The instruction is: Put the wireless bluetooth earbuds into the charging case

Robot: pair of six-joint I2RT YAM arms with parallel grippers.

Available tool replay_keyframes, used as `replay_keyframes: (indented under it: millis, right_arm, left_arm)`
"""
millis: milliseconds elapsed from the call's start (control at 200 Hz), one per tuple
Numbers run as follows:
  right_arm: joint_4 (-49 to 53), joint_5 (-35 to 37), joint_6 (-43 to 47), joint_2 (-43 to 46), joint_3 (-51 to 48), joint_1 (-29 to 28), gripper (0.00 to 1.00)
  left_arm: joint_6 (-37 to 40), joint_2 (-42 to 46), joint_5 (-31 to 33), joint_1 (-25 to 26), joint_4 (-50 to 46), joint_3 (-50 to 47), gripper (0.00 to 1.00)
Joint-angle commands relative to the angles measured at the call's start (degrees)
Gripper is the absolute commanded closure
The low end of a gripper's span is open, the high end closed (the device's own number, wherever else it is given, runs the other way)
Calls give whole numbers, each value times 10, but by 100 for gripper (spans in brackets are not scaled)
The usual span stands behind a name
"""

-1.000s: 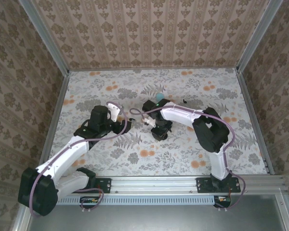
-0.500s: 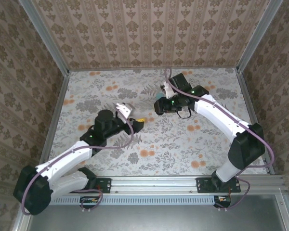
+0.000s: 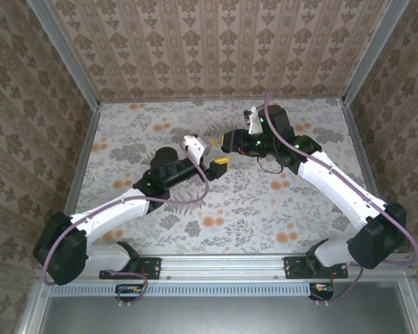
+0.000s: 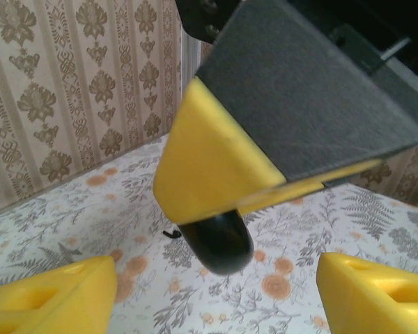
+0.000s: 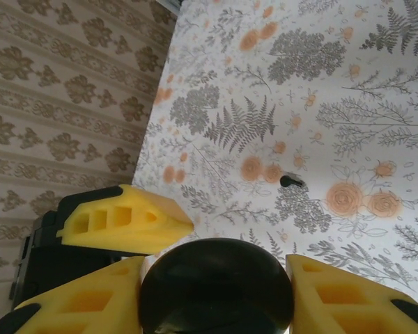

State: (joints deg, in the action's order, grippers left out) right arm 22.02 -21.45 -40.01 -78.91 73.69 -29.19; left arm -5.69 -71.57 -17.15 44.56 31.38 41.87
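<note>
Mid-table, left fingers (image 3: pixel 222 163) beside right fingers' (image 3: pixel 228 142) black lump (image 5: pixel 216 285), open tabletop (image 3: pixel 251 223) around

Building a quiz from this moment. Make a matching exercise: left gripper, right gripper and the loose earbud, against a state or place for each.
Column one:
1. left gripper
2. right gripper
3. earbud

Column two:
A. lying on the table
B. closed on a black round object
C. open, nothing between its fingers

Pairs: 1-C, 2-B, 3-A.
</note>
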Motion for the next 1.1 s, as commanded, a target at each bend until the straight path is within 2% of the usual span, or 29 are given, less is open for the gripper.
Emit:
replay_keyframes:
  millis: [0, 230, 400, 690, 800, 980, 1095]
  right_arm:
    - [-34, -4, -23, 22, -14, -3, 62]
    - [-45, -10, -33, 29, -30, -3, 62]
    - [-44, -9, -31, 29, -33, -3, 62]
    - [-50, -16, -35, 28, -34, -3, 62]
    - [-55, -18, -40, 29, -34, -3, 62]
    - [-56, -16, -41, 32, -33, -4, 56]
    - [-61, -17, -36, 40, -32, -5, 48]
  left_arm:
    - [-31, -13, -26, -2, 39, 18, 25]
    - [-48, -33, -34, -3, 52, 30, 30]
    - [-62, -46, -35, -8, 54, 38, 42]
    - [-80, -60, -44, -20, 62, 48, 43]
    - [-86, -64, -54, -25, 65, 51, 53]
    - [-91, -62, -68, -31, 72, 51, 74]
    - [-94, -57, -78, -36, 73, 50, 79]
